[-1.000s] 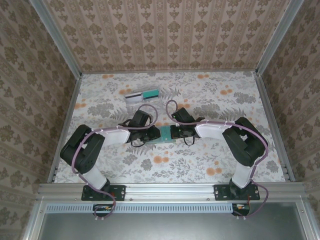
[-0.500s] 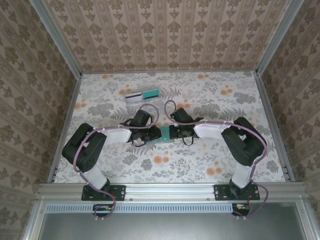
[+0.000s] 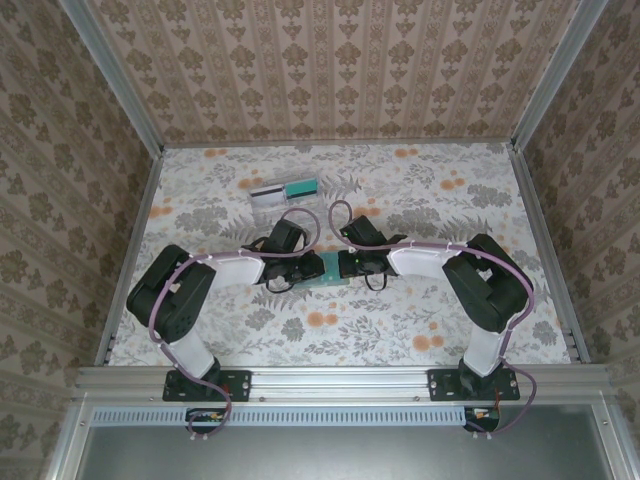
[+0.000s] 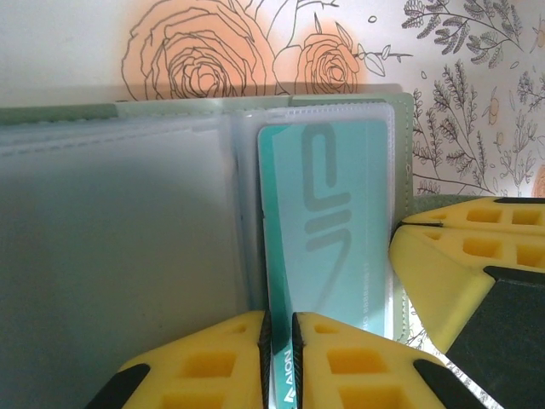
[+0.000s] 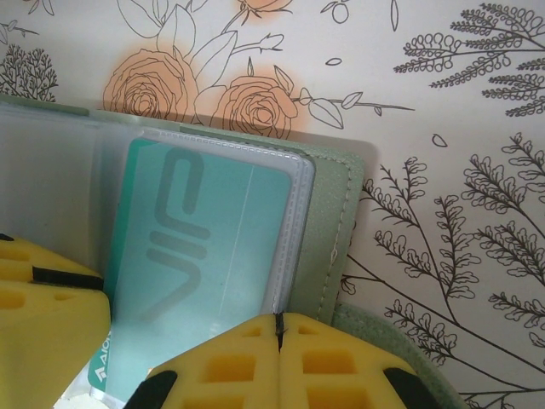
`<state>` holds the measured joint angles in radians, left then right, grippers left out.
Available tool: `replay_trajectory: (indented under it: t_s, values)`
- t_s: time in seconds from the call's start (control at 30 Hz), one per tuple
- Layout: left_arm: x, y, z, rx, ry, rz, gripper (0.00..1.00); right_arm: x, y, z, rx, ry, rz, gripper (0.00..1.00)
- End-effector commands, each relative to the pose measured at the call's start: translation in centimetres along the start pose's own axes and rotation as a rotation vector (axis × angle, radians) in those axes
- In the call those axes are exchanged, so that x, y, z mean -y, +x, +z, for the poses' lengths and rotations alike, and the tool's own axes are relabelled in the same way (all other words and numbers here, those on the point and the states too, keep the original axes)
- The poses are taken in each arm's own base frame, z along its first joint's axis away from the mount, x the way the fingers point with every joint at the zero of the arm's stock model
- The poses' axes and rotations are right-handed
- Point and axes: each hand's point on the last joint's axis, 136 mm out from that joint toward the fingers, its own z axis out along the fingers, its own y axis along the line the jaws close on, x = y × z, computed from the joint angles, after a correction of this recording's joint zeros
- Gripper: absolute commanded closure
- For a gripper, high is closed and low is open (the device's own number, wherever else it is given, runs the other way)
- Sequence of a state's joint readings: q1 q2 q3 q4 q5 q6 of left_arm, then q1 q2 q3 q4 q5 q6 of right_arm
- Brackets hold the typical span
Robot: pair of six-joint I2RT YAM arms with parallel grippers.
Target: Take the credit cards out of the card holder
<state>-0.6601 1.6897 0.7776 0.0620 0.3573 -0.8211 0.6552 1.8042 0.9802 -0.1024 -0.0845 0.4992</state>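
The green card holder [image 3: 328, 271] lies open on the flowered table between both grippers. In the left wrist view its clear sleeves [image 4: 128, 221] face me, and a teal credit card [image 4: 332, 239] sits in the right sleeve. My left gripper [image 4: 281, 341] is slightly open around that card's near left edge, which sticks out of the sleeve. My right gripper [image 5: 278, 331] is shut on the sleeve's edge beside the holder's green cover [image 5: 330, 213]. The teal card [image 5: 200, 247] shows through the plastic. In the top view the left gripper [image 3: 312, 268] and right gripper [image 3: 341, 266] meet over the holder.
A clear plastic box [image 3: 285, 193] holding a white card and a teal card lies behind the grippers, toward the back of the table. Patterned walls and metal rails [image 3: 130, 240] close in the table on three sides.
The left arm has crept slightly to the right and its jaws have stayed slightly open around the teal card. The right arm has stayed where it was.
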Motion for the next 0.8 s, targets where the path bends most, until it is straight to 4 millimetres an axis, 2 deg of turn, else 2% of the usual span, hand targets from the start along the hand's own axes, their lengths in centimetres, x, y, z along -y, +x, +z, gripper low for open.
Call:
replay_trajectory:
  t_s: [0.0,0.13,0.53,0.77]
  values:
    - [0.6,0.4,0.4,-0.019,0.033,-0.007,0.87,0.2,1.4,1.0,-0.047,0.02,-0.016,0.95]
    - [0.5,0.4,0.2,-0.014,0.037,-0.012,1.0,0.3,1.4,1.0,-0.047,0.025,-0.012,0.96]
    - [-1.1,0.0,-2.3,0.037,0.036,-0.051,1.0,0.8,1.7,1.2,-0.054,0.046,-0.005,0.96]
    - [-2.3,0.1,-3.1,0.038,0.022,-0.06,1.0,0.8,1.7,1.1,-0.055,0.048,-0.005,0.96]
